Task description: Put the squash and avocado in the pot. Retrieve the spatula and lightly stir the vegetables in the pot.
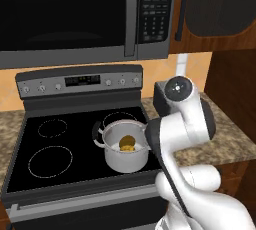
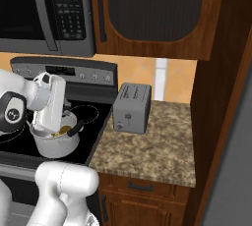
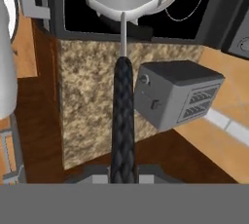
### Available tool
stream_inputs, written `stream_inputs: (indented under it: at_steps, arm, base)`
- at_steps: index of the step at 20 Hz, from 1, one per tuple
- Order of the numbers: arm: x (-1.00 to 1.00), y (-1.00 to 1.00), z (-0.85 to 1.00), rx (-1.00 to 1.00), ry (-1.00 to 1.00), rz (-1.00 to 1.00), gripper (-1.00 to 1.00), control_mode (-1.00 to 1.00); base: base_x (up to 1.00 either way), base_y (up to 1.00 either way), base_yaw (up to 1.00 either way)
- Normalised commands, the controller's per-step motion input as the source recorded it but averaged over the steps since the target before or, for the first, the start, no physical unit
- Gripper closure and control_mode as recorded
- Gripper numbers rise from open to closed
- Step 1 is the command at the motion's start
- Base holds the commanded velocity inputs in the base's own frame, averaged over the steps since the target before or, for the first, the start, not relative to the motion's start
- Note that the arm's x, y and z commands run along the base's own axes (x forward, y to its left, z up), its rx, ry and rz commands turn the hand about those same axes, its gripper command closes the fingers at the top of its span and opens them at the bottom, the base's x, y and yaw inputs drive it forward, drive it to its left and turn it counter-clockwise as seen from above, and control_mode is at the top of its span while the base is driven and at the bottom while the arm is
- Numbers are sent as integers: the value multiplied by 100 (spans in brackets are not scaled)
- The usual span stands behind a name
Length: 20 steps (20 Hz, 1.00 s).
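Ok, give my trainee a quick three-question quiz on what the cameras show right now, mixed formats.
1. True or false: both vegetables already lie inside the pot.
2. Multiple choice: what are the jaws closed on? A) a pot handle B) the spatula by its black handle C) nothing
3. Short answer: which appliance stands on the granite counter just right of the stove?

Key
1. True: the squash and avocado sit together in the pot.
2. B: the hand view looks along the spatula, its slotted head over the pot.
3. The grey toaster.
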Motion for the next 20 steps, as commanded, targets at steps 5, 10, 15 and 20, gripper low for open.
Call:
stream_inputs:
  at_steps: [5, 10, 15, 20]
  arm:
    - [8, 41, 0, -17, 0, 0, 100, -100]
    - [46, 56, 2, -23, 0, 0, 100, -100]
    - [53, 59, 2, -33, 9, 0, 100, -100]
    - [46, 52, 0, -19, 17, 0, 100, -100]
  base:
    - [0, 0, 0]
    - [0, 0, 0]
    - [0, 0, 0]
    - [0, 0, 0]
